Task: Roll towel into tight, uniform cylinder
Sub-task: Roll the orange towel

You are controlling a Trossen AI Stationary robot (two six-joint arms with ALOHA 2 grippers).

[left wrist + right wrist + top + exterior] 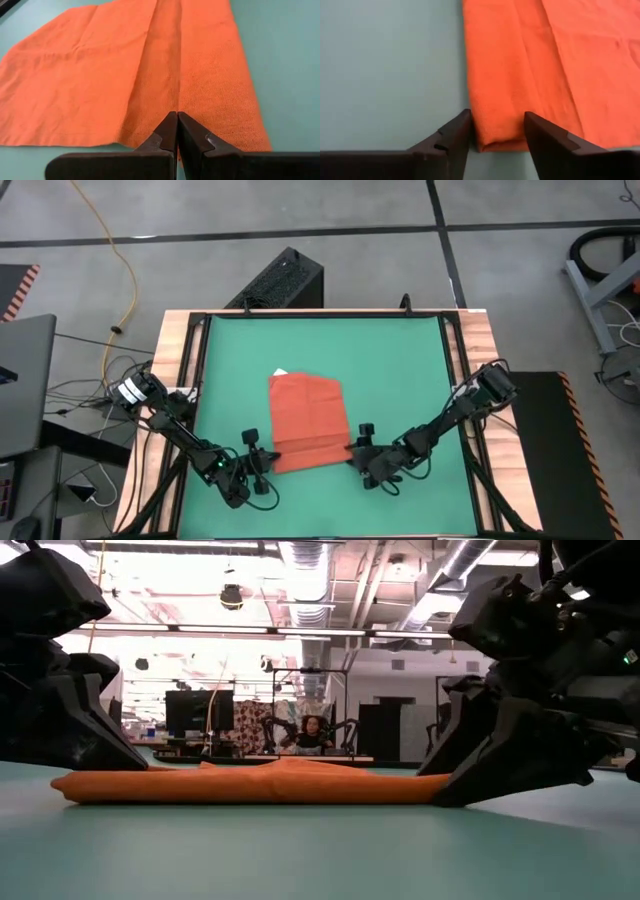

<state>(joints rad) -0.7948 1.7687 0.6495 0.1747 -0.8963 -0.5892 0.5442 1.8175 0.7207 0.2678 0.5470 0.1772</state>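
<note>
Fig.: towel [308,423] lying on the green mat [400,360], nearer the mat's front edge than its back, roughly centred btw. my two arms. Most of the cloth lies flat; its front edge is folded over into a low, thick band (seen in the low view as a flat orange ridge [250,786] across the mat). A small white tag [280,372] shows at the far left corner. My left gripper [262,462] sits at the band's left end, fingers [167,132] pressed together, tips at the towel's edge; whether any cloth is caught btw. them I cannot tell. My right gripper [362,452] sits at the band's right end, fingers [451,134] spread, one on bare mat just beside the towel and the other over the cloth, so the folded corner [500,135] lies btw. them, not pinched. Both grippers are low, at mat level (low view: dark bodies at either end of the ridge). Beyond the table, a person [314,732] sits at a far desk in the room.
</note>
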